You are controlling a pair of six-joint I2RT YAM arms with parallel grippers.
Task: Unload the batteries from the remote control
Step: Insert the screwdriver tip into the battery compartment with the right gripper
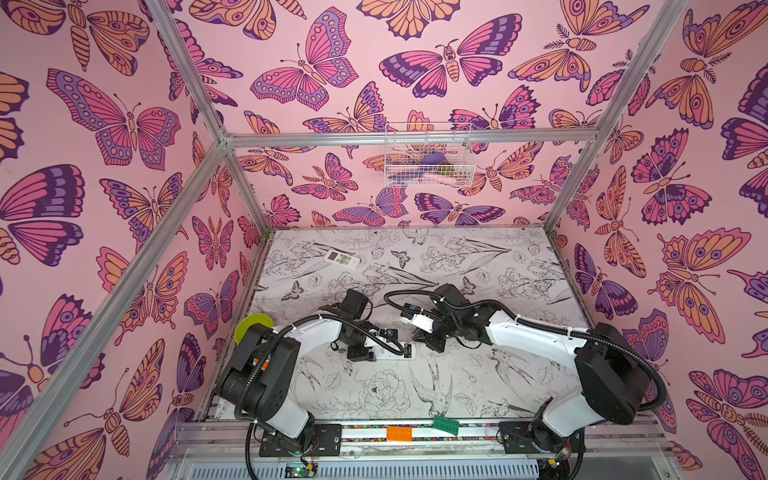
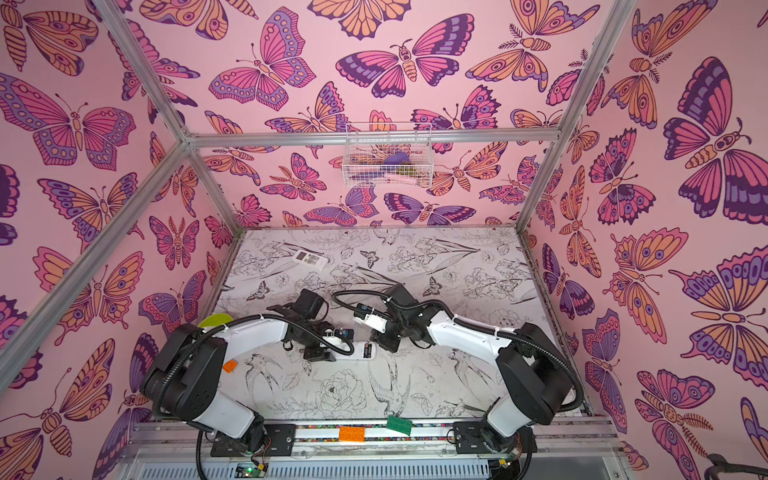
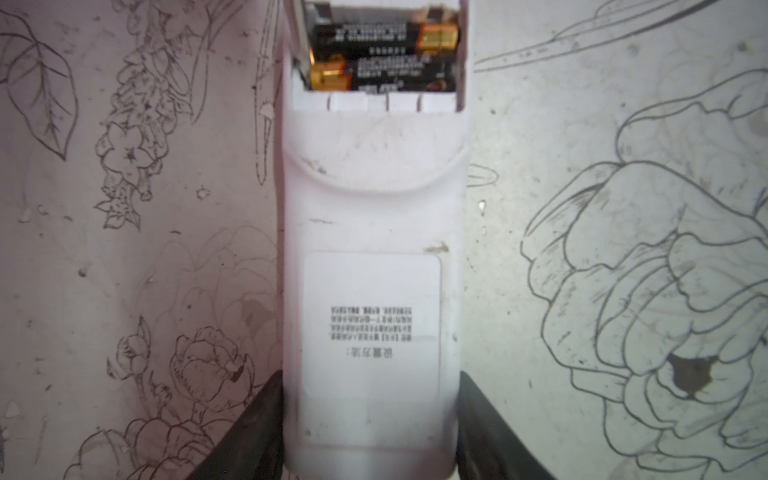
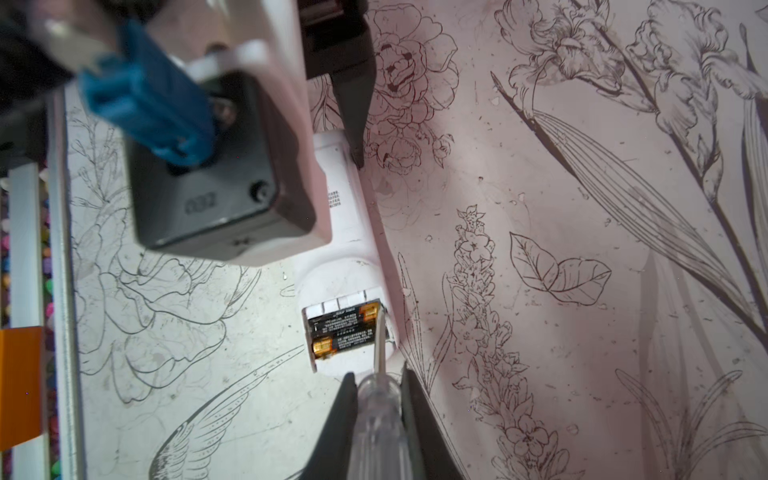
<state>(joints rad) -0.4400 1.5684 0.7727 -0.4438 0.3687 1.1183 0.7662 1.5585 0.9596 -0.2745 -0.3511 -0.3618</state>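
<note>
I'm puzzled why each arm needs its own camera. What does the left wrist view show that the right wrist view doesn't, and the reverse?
Left wrist only: the printed label in full on the remote, with both fingers of the left gripper pressed against the remote's sides.
Right wrist only: the right gripper shut on a clear-handled tool, its metal tip poking in beside the batteries.
Both: the white remote lying back up and opened, two batteries inside.

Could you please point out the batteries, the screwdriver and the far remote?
batteries [image 3: 386,68]: left wrist view, black casing.
screwdriver [image 4: 376,419]: right wrist view, clear handle.
far remote [image 1: 342,259]: a top view, its button face.
</note>
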